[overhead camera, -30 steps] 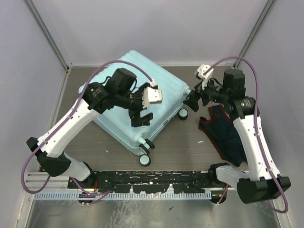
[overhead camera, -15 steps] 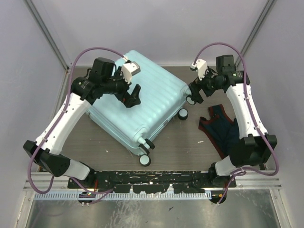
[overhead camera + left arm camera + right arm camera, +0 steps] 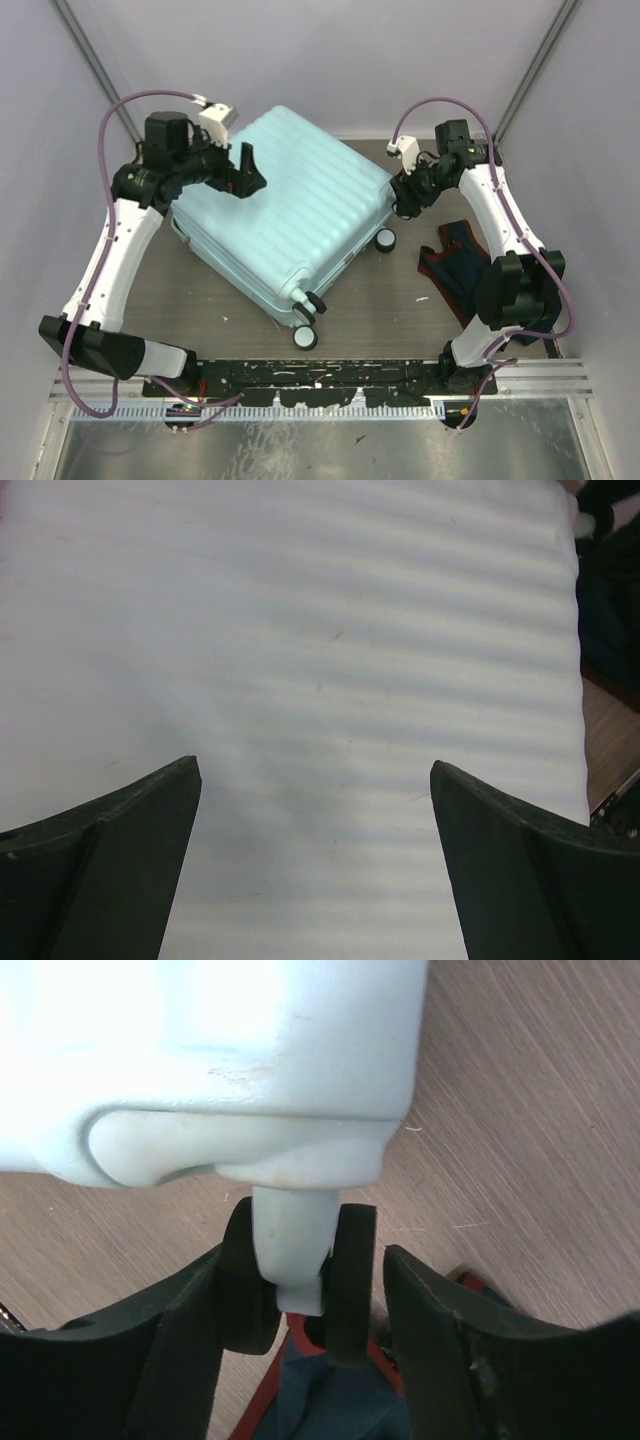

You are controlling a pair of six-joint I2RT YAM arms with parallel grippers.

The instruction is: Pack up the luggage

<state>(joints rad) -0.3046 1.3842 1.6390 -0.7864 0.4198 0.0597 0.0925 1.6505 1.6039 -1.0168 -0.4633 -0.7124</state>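
The luggage (image 3: 285, 210) is a pale mint-blue ribbed suitcase lying shut and flat on the table, with dark wheels along its right and near side. My left gripper (image 3: 243, 170) hovers open and empty over its far left part. In the left wrist view the ribbed shell (image 3: 320, 660) fills the frame between the spread fingers (image 3: 130, 860). My right gripper (image 3: 405, 195) is at the suitcase's right corner. In the right wrist view it (image 3: 305, 1255) is open and straddles a twin caster wheel (image 3: 350, 1270). The left finger touches the wheel; the right finger stands slightly apart.
A dark navy and red garment (image 3: 465, 270) lies on the table right of the suitcase, under the right arm; it also shows below the wheel (image 3: 340, 1400). Grey walls enclose the table on three sides. A black rail (image 3: 320, 375) runs along the near edge.
My left gripper has swung from the suitcase's middle back to its far left part. My right gripper has moved in onto the right corner wheel.
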